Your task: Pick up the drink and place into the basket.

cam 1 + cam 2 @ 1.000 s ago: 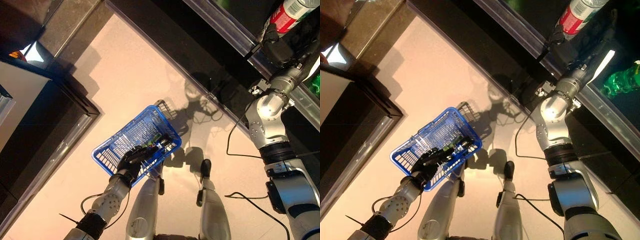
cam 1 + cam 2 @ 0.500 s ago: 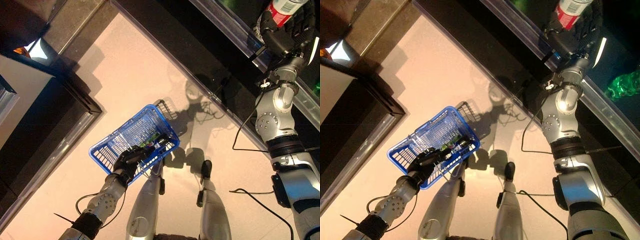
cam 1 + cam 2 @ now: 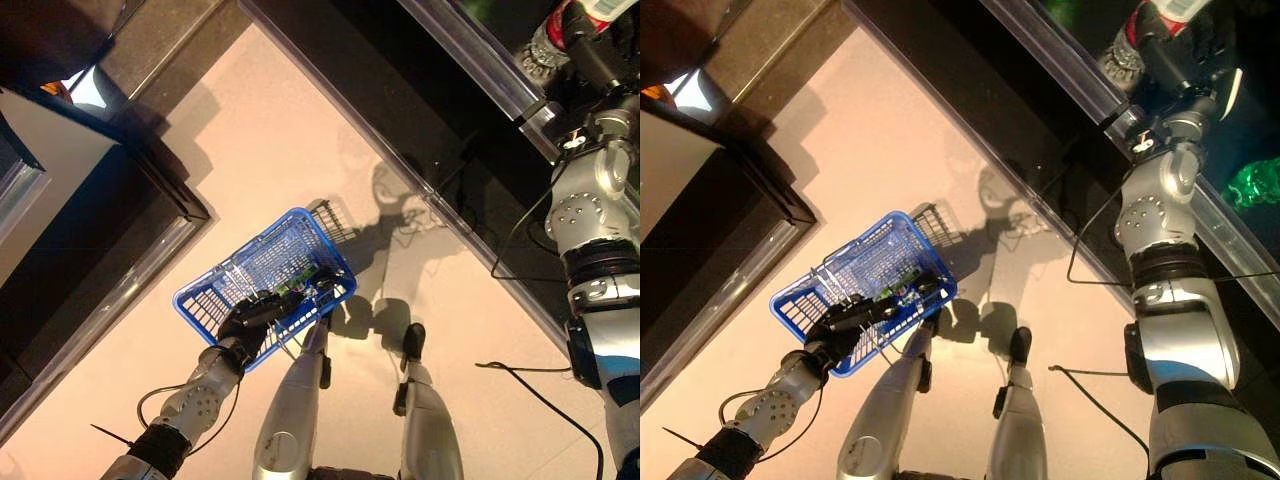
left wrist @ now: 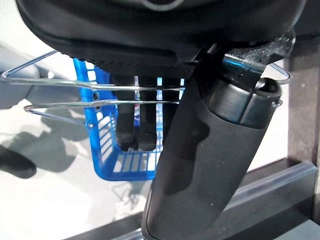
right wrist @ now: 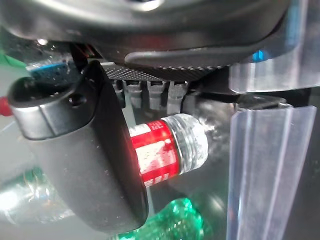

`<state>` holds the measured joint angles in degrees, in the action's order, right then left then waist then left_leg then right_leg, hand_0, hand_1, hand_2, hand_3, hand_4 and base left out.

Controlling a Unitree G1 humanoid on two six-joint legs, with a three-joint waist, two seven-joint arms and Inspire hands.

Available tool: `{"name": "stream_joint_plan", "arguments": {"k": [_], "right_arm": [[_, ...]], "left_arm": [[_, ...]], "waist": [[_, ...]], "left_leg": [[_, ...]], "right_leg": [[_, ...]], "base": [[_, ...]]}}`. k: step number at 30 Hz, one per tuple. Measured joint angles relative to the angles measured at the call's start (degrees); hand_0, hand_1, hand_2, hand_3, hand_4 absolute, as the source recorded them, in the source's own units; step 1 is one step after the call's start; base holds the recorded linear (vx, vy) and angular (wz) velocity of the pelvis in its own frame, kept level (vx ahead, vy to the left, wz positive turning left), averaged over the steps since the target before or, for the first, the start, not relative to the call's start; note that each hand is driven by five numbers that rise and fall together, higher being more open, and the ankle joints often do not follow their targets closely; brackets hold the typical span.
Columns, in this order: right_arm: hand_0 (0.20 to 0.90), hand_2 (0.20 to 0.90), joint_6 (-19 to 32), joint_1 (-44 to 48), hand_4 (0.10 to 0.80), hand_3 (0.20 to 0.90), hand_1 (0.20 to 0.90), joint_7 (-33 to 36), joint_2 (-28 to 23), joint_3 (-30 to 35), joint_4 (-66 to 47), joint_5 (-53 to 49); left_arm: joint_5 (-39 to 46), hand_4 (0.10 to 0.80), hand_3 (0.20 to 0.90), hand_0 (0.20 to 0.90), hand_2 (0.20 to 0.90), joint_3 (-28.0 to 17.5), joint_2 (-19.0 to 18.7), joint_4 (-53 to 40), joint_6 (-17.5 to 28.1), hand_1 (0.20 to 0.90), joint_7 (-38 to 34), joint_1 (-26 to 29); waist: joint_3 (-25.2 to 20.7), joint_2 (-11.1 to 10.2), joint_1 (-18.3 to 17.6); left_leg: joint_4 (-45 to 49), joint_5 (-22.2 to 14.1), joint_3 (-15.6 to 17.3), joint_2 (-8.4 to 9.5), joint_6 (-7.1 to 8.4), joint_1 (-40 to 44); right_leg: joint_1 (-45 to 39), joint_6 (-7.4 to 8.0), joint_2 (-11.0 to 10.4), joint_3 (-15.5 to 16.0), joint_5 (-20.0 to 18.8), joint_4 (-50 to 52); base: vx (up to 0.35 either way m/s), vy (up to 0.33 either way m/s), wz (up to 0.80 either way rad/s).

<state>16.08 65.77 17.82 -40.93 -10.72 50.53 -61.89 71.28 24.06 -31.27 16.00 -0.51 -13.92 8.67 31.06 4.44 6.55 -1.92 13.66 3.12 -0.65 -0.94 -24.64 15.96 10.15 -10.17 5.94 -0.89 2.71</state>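
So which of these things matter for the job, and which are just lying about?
For the job:
- red-labelled bottle, right hand open round it
- blue basket, its wire handles held by the left hand

Lying about:
- green bottle beside the red-labelled one
- clear shelf rail

Hard light, sharp shadows (warm floor (image 3: 280,150))

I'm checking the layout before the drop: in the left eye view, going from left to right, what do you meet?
Left hand on the handles → blue basket → clear shelf rail → red-labelled bottle with the right hand open round it.
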Motion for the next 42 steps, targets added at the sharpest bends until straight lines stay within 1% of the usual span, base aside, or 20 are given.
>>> {"name": "stream_joint_plan", "arguments": {"k": [2, 6, 8, 10, 14, 21, 29, 31, 35, 39, 41, 42], "right_arm": [[0.300, 0.300, -1.3, 1.4, 0.100, 0.200, 0.300, 1.2, -0.7, -1.2, 1.2, 0.3], [0.300, 0.300, -2.9, 2.1, 0.100, 0.200, 0.300, 3.0, -2.2, -3.0, 1.3, 4.9], [0.300, 0.300, -5.0, 2.8, 0.100, 0.200, 0.300, 5.3, -3.4, -3.5, 2.2, 6.5], [0.300, 0.300, -6.3, 3.1, 0.100, 0.200, 0.300, 6.2, -4.2, -3.9, 2.7, 7.5], [0.300, 0.300, -8.1, 4.2, 0.100, 0.200, 0.300, 8.3, -4.4, -4.8, 2.9, 9.3], [0.300, 0.300, -8.9, 4.2, 0.100, 0.200, 0.300, 8.8, -4.5, -5.0, 3.1, 10.6], [0.300, 0.300, -9.1, 3.2, 0.100, 0.200, 0.300, 8.8, -4.5, -5.0, 2.9, 10.7], [0.300, 0.300, -9.1, 1.6, 0.100, 0.200, 0.300, 8.7, -4.5, -5.0, 2.1, 10.8], [0.300, 0.300, -9.1, -6.3, 0.100, 0.200, 0.300, 6.9, -4.5, -4.9, -3.5, 11.3], [0.300, 0.300, -9.2, -13.0, 0.100, 0.200, 0.300, 4.1, -4.5, -4.7, -8.9, 11.3], [0.300, 0.300, -9.2, -15.8, 0.100, 0.200, 0.300, 3.1, -4.5, -3.5, -11.7, 11.3], [0.300, 0.300, -9.4, -17.1, 0.100, 0.200, 0.300, 2.9, -4.5, -3.3, -13.3, 11.2]], "left_arm": [[0.3, 0.100, 0.200, 0.300, 0.300, 0.0, -0.7, 0.0, -0.2, 0.300, 0.0, 0.0], [0.9, 0.100, 0.200, 0.300, 0.300, 0.0, -1.3, -0.5, -0.4, 0.300, 0.0, -0.1], [1.1, 0.100, 0.200, 0.300, 0.300, 0.0, -1.3, -0.6, -0.4, 0.300, 0.0, -0.1], [1.1, 0.100, 0.200, 0.300, 0.300, 0.0, -1.3, -0.6, -0.4, 0.300, 0.0, -0.3], [1.1, 0.100, 0.200, 0.300, 0.300, 0.0, -1.4, -0.6, -0.5, 0.300, 0.0, -0.5], [1.1, 0.100, 0.200, 0.300, 0.300, 0.0, -1.4, -0.6, -0.5, 0.300, 0.1, -0.8], [1.1, 0.100, 0.200, 0.300, 0.300, -0.3, -1.5, -1.0, -1.2, 0.300, 2.0, -1.0], [1.1, 0.100, 0.200, 0.300, 0.300, -0.5, -1.5, -1.1, -1.6, 0.300, 2.1, -1.1], [0.9, 0.100, 0.200, 0.300, 0.300, -1.3, -1.6, -1.3, -2.8, 0.300, 2.2, -2.4], [0.8, 0.100, 0.200, 0.300, 0.300, -3.1, -1.6, -1.4, -3.3, 0.300, 3.3, -4.8], [0.1, 0.100, 0.200, 0.300, 0.300, -3.7, -1.5, -1.4, -3.4, 0.300, 3.4, -5.4], [-0.5, 0.100, 0.200, 0.300, 0.300, -4.6, -1.1, -1.4, -4.2, 0.300, 3.4, -5.8]], "waist": [[0.0, 0.0, 0.1], [0.0, 0.0, 0.5], [0.0, 0.0, 1.0], [0.0, 0.0, 1.1], [0.0, 0.0, 1.1], [0.0, -0.1, 1.1], [0.0, -0.2, 1.2], [0.0, -0.2, 1.2], [0.0, -0.5, 1.2], [0.1, -1.4, 1.0], [0.1, -1.8, 0.9], [0.0, -2.0, 0.8]], "left_leg": [[0.0, 0.1, 0.0, 0.03, 0.00, -0.1], [0.0, 0.3, -0.2, 0.05, -0.09, -0.5], [0.0, 0.4, -0.3, 0.05, -0.11, -0.4], [0.0, 0.4, -0.4, 0.05, -0.11, -0.5], [0.0, 0.5, -0.6, 0.03, -0.11, -0.4], [0.0, 0.7, -0.9, 0.04, -0.13, -0.3], [0.0, 0.9, -1.1, 0.03, -0.19, 0.3], [-0.1, 0.8, -1.1, 0.04, -0.18, 1.2], [-1.4, 0.8, -1.1, 0.06, -0.14, 4.8], [-2.7, 0.8, -0.9, 0.07, 0.04, 8.4], [-2.8, 0.5, -1.0, 0.00, 0.40, 9.2], [-2.8, 0.4, -1.0, -0.02, 0.47, 9.9]], "right_leg": [[0.1, 0.05, 0.0, 0.0, 0.0, 0.1], [0.1, 0.10, 0.0, 0.1, -0.1, 0.2], [0.0, 0.09, 0.0, 0.2, -0.2, 0.2], [0.0, 0.09, 0.0, 0.3, -0.2, 0.1], [-0.3, 0.06, 0.1, 0.6, -0.2, 0.1], [-0.7, 0.01, 0.2, 1.3, -0.2, 0.1], [-1.6, 0.01, 0.2, 1.5, -0.3, -0.1], [-2.6, 0.01, 0.3, 1.6, -0.3, -0.3], [-6.4, -0.02, 0.4, 1.7, -0.7, -1.9], [-10.4, -0.11, 0.5, 1.8, -1.5, -4.4], [-11.8, -0.21, 0.6, 1.9, -1.8, -5.3], [-12.6, -0.26, 0.6, 2.0, -1.8, -5.7]], "base": [[0.000, 0.000, 0.00], [0.000, 0.000, 0.00], [0.000, 0.000, 0.00], [0.000, 0.000, 0.00], [-0.009, -0.003, 0.02], [-0.037, -0.001, 0.04], [-0.028, 0.005, 0.01], [-0.010, 0.003, 0.02], [0.000, 0.000, 0.00], [0.000, 0.000, 0.00], [0.046, 0.016, 0.01], [0.044, 0.013, 0.01]]}}
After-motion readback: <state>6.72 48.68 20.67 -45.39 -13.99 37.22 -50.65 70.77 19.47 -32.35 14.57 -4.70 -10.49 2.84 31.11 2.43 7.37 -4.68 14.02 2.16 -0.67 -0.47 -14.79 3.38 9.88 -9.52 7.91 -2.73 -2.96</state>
